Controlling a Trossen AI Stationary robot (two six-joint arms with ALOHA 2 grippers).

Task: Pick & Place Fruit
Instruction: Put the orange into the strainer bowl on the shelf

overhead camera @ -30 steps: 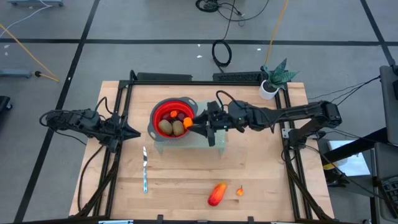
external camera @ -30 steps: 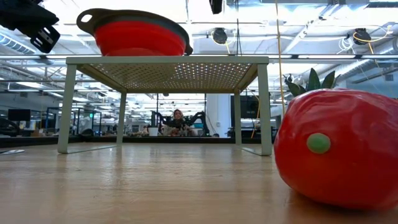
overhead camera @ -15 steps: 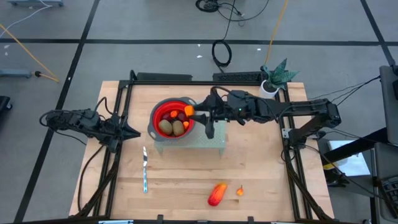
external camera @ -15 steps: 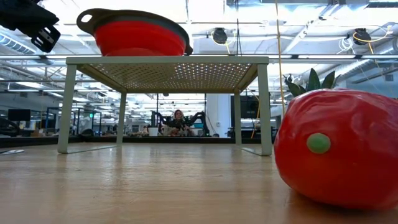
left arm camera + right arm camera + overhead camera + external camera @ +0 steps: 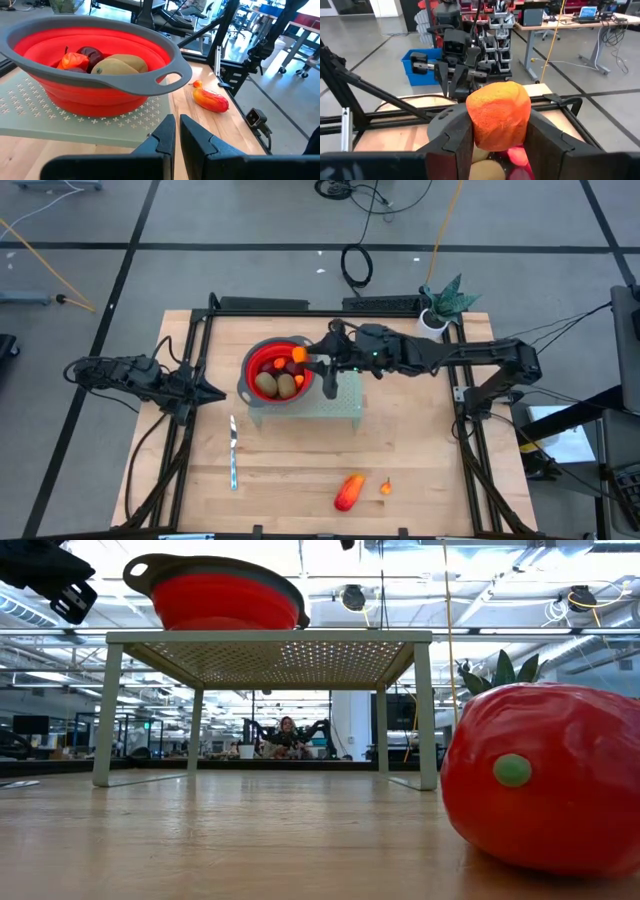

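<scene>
Elongated fruit [image 5: 348,493] diagonally (stem end hidden)

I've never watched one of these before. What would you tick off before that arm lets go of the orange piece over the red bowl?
1. Grip: right gripper is shut on the orange piece: ok.
2. Position: seen from above, the piece sits over the red bowl's inner right side: ok.
3. Height above the fruit already inside: cannot tell.
4. Room in the bowl: two brown-green ovals and two dark-red fruits and two small orange ones are inside, with bare red floor showing: ok.
5. Bowl support: it stands on the pale perforated rack: ok.
6. Left gripper is shut, parked left of the rack, out of the way: ok.
</scene>
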